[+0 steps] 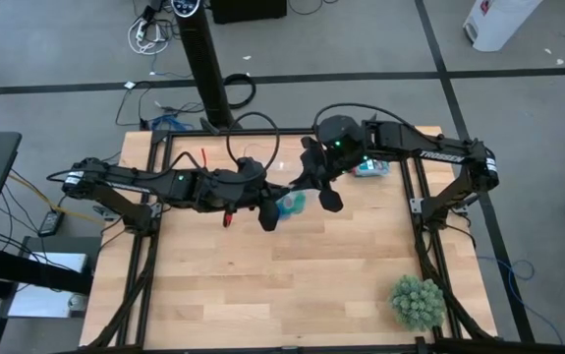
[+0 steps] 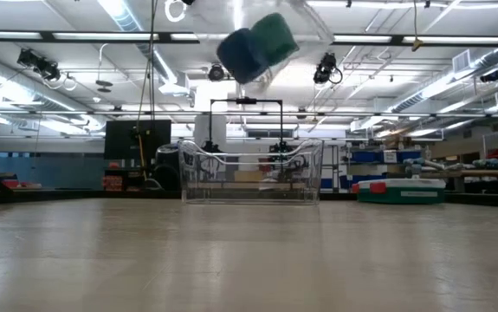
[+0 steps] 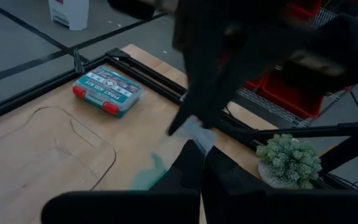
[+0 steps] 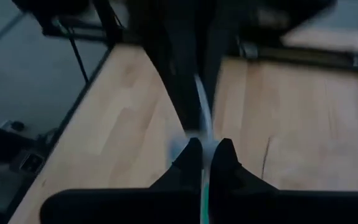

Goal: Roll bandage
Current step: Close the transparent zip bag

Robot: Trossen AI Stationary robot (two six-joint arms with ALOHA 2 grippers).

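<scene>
The teal bandage (image 1: 293, 203) hangs high over the far middle of the table, between my two grippers. From the low view it shows as a teal lump (image 2: 274, 36) with a blue lump (image 2: 240, 54) beside it, well clear of the tabletop. My left gripper (image 1: 268, 214) comes from the table's left and my right gripper (image 1: 327, 198) from its right. Both are shut on the clear plastic bag that holds the bandage. A pale narrow strip (image 4: 202, 109) runs between them. My left gripper is shut with the pale strip (image 3: 198, 132) coming out at its fingertips; teal cloth (image 3: 147, 177) shows beside one finger. It comes nearly level from the table's left. The bandage is lifted clear of the table. The exact place of contact is hidden by the fingers. My right gripper pinches the narrow strip (image 4: 204, 138) between its two fingertips, with teal (image 4: 204, 194) showing farther back between the fingers. It slants down from the table's right. The strip runs straight from its fingers to the left gripper, clear of the table.
A teal first aid kit (image 1: 370, 168) lies at the far right of the table. A green spiky plant (image 1: 418, 301) stands at the near right corner. Small red bits show at the left arm. A clear bin (image 2: 250, 172) stands at the far edge.
</scene>
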